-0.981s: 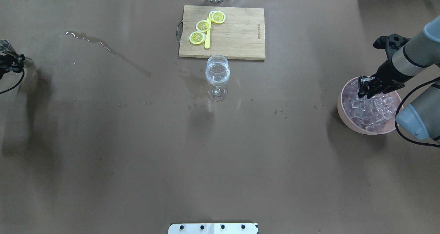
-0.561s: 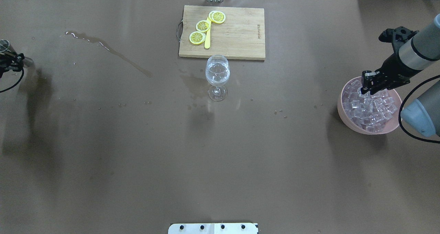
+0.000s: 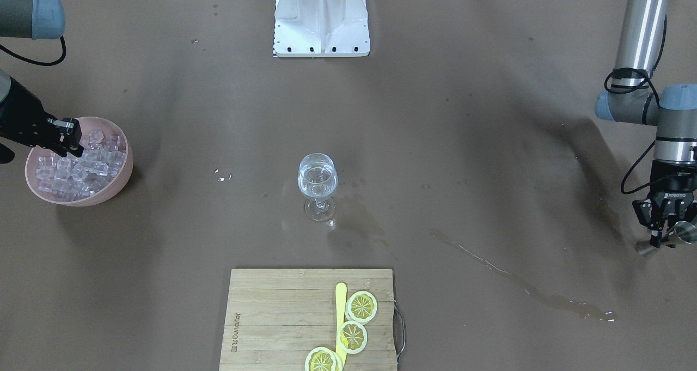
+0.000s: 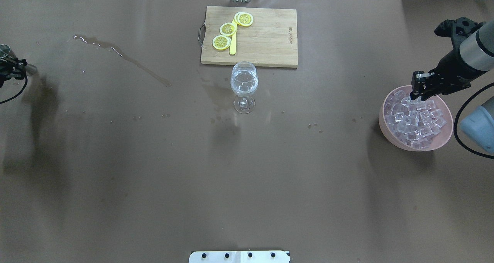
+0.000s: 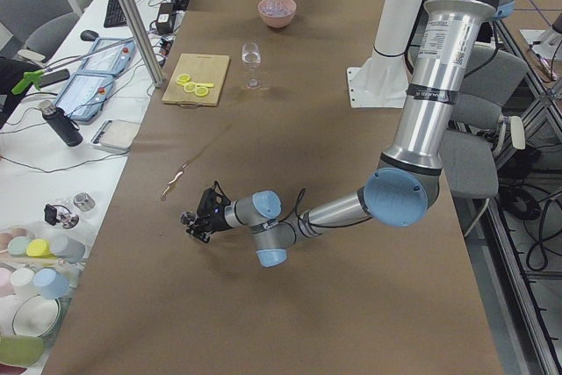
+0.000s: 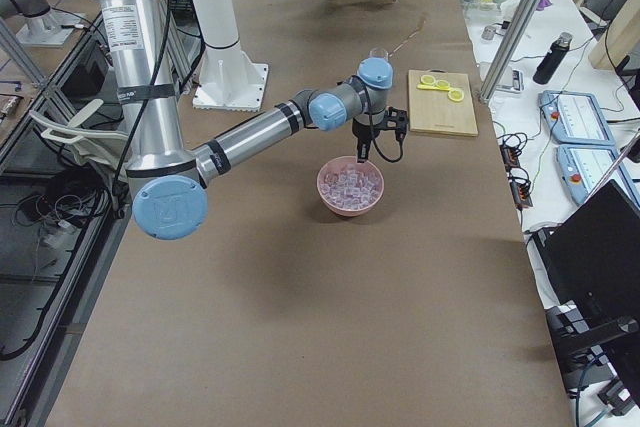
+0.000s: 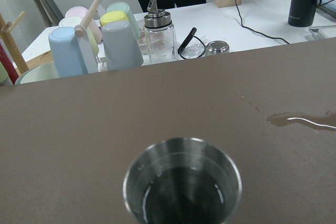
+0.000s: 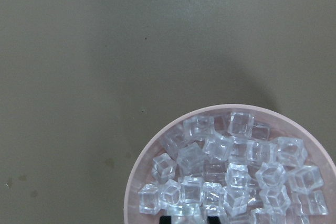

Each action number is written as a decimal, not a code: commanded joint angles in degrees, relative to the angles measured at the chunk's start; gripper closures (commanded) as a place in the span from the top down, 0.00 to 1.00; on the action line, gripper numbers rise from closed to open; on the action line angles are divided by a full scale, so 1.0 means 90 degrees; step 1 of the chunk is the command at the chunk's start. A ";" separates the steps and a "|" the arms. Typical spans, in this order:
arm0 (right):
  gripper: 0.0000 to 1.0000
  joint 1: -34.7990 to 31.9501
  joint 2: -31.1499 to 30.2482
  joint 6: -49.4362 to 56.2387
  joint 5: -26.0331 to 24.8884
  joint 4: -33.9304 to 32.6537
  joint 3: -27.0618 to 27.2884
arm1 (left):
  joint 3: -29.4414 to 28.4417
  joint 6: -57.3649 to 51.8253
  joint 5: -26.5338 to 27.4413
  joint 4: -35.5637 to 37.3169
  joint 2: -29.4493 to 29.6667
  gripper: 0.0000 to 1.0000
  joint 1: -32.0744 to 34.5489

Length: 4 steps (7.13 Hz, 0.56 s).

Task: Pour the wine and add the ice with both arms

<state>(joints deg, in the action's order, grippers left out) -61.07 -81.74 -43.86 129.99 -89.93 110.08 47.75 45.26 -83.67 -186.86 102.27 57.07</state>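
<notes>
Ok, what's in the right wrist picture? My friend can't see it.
A pink bowl full of clear ice cubes fills the lower right, seen from above. The rest is brown table; the dark tips of the end effector just show at the bottom edge.

Glossy, translucent ice cubes (image 8: 231,174), smooth matt pink plastic bowl (image 4: 387,128), clear shiny wine glass (image 4: 244,82), pale wooden cutting board (image 4: 266,39) with visible grain, matt brown paper-like table cover (image 4: 154,185), brushed steel cup (image 7: 137,182) with a bright rim, wet spill (image 7: 302,121) gleaming on the cover.
</notes>
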 commanded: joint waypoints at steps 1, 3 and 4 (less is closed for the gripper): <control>0.26 -0.0070 0.0000 0.0000 0.0000 -0.0018 0.0073 | -0.0003 0.0000 0.0000 0.0000 0.0004 0.23 0.0016; 0.26 -0.0080 0.0039 0.0000 -0.0010 -0.0018 0.0084 | -0.0003 0.0000 0.0000 0.0000 0.0014 0.12 0.0016; 0.26 -0.0099 0.0097 0.0000 -0.0010 -0.0105 0.0084 | 0.0006 0.0107 -0.0010 0.0010 0.0081 0.03 0.0035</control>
<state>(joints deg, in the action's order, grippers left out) -61.81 -81.38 -43.86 129.93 -90.28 110.79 47.73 45.51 -83.69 -186.84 102.53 57.28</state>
